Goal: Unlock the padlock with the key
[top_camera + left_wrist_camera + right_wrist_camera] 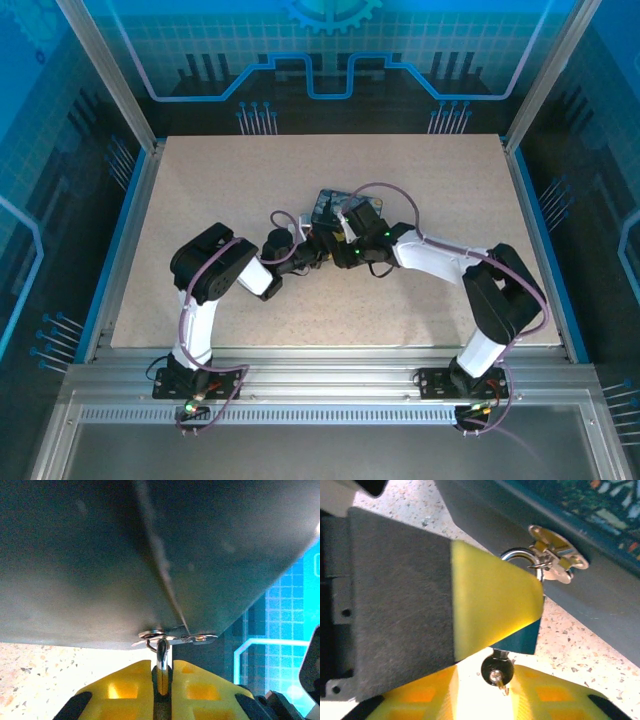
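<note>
One blue padlock [520, 640] clamped in left end effector [162, 667]; right end effector [485, 692] straddles key [497, 670], grip unclear.

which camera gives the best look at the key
Right wrist: the key sits close up, its black head sticking out below the blue padlock. In top external the spot is too small under the meeting arms to tell. Left wrist faces the shackle at the hasp instead.

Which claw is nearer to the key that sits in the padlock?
Right. The right claw is open around the key, one side on each flank. The left claw is shut on the padlock itself, nearer its shackle.
</note>
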